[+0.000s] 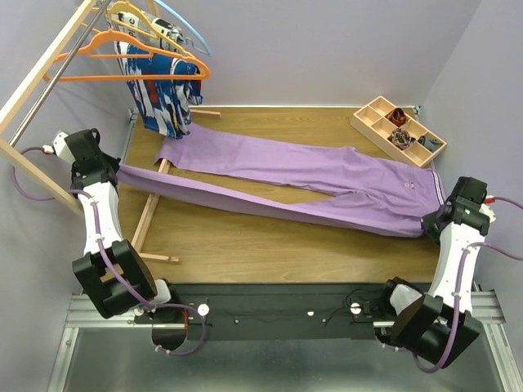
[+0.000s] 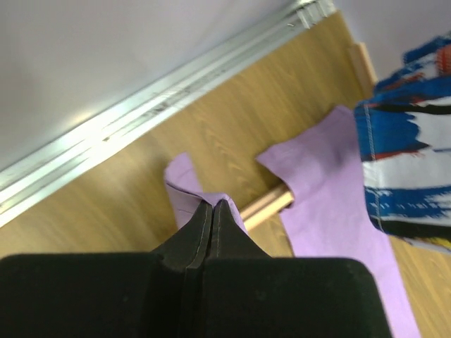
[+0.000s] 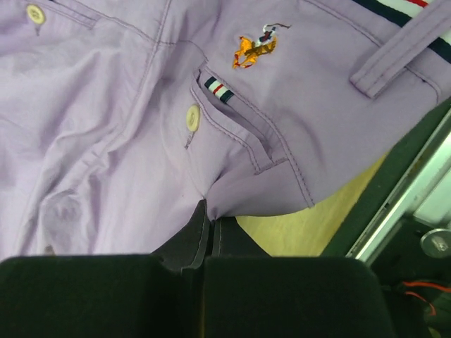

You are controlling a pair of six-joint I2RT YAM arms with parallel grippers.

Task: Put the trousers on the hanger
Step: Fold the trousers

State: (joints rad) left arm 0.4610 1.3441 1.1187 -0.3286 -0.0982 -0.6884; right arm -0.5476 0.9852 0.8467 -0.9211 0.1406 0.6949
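Observation:
The lilac trousers (image 1: 302,175) lie stretched across the wooden table, waistband at the right, legs to the left. My left gripper (image 1: 117,171) is shut on the hem of the near leg (image 2: 184,190) and holds it taut off the table's left edge. My right gripper (image 1: 426,222) is shut on the fabric by the waistband, below a back pocket with a button (image 3: 192,117) and an embroidered logo. The bright orange hanger (image 1: 122,75) hangs on the rack rail at the top left, apart from both grippers.
A wooden rack (image 1: 37,82) stands at the left, with a paler yellow-orange hanger (image 1: 143,20), a light blue hanger (image 1: 189,31) and a blue, white and red garment (image 1: 159,94). Its wooden foot bar (image 1: 151,208) lies under the legs. A wooden compartment tray (image 1: 398,131) sits back right.

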